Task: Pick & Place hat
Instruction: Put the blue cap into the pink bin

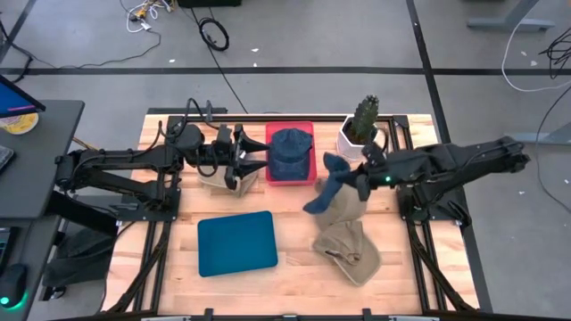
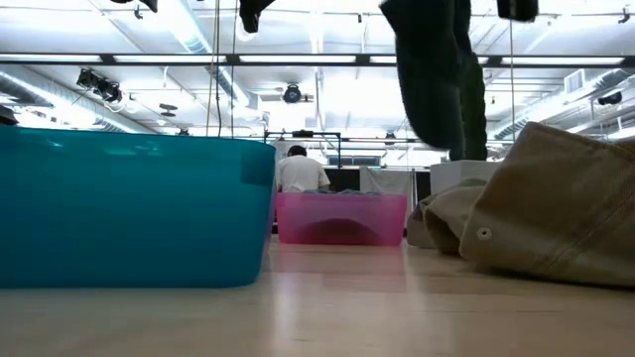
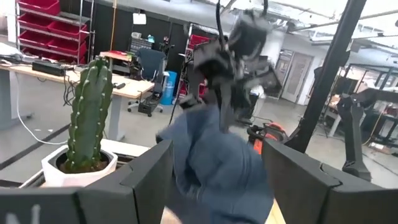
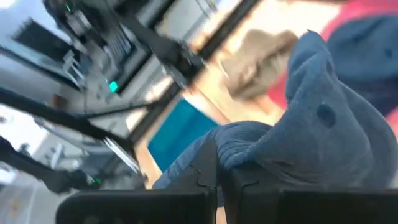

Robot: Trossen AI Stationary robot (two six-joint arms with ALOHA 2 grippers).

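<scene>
From above, my right end effector [image 1: 359, 183] is clamped shut on a blue hat [image 1: 327, 189], holding it off the desk [image 1: 294, 276] between the red bin [image 1: 291, 153] and the cactus pot [image 1: 356, 135], just over a tan hat [image 1: 343, 214]. My left end effector [image 1: 259, 159] waits with its fingers spread wide and nothing between them, just beside the red bin's near wall. I count five hats: the blue one I hold, one blue hat in bin [image 1: 291, 147], and three tan ones, with a second tan hat [image 1: 350, 251] near the front right edge and a third tan hat [image 1: 219, 178] under my left arm. There are two bins: the red one and a teal bin [image 1: 236, 243] toward the front. Bare desk lies between the teal bin and the tan hats, and along the front edge. In the low view the held hat [image 2: 437, 74] hangs well clear of the desk surface [image 2: 317, 317], with the teal bin [image 2: 134, 213] close on one side, tan hats [image 2: 546, 208] on the other, and the red bin [image 2: 342, 218] far back between them. In my left wrist view the blue hat [image 3: 217, 162] dangles from my right end effector [image 3: 233, 109] beyond my spread fingers [image 3: 149, 171], with the cactus [image 3: 90, 112] beside it. In my right wrist view my fingers [image 4: 208, 171] pinch the hat's [image 4: 311, 130] cloth, with the teal bin [image 4: 177, 134] off beyond it.
</scene>
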